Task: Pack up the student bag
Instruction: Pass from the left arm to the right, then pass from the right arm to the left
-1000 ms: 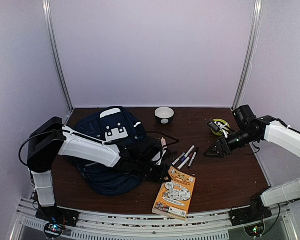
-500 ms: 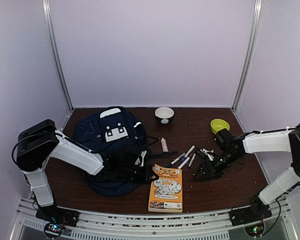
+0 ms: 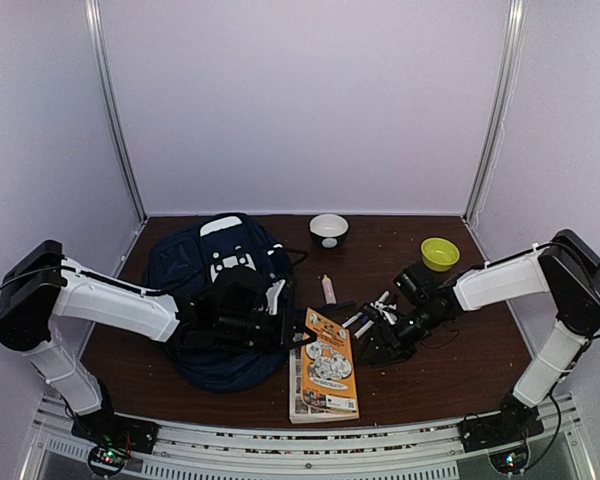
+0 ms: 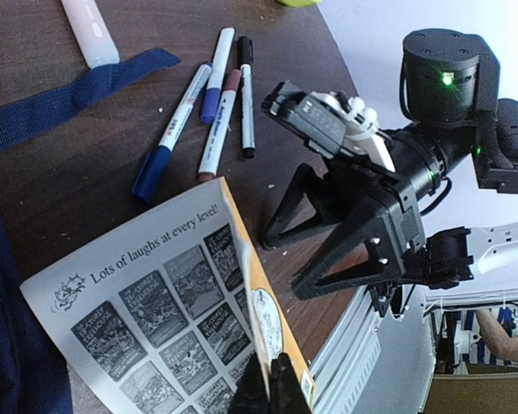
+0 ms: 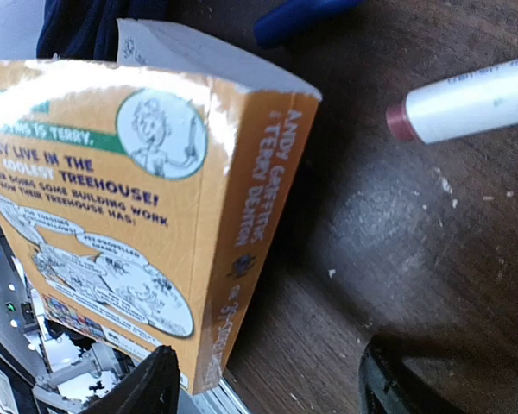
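The navy student bag (image 3: 215, 290) lies at the left of the table; its fabric shows at the left edge of the left wrist view (image 4: 4, 345). An orange paperback book (image 3: 327, 372) lies just right of it. My left gripper (image 3: 292, 338) is shut on the book's back cover (image 4: 268, 323), which is lifted off the printed last page (image 4: 147, 302). My right gripper (image 3: 368, 348) is open, low over the table at the book's right side. In the right wrist view its fingers (image 5: 147, 384) straddle the book's spine (image 5: 250, 224).
Several markers (image 3: 368, 318) lie on the table just behind the right gripper, also in the left wrist view (image 4: 216, 103). A glue stick (image 3: 328, 289), a white bowl (image 3: 329, 229) and a green bowl (image 3: 439, 252) stand farther back. A bag strap (image 4: 69, 99) trails toward the markers.
My right arm has swung from the green bowl down and left to the book's right side. My left gripper has drawn the book left and turned it straighter, toward the bag.
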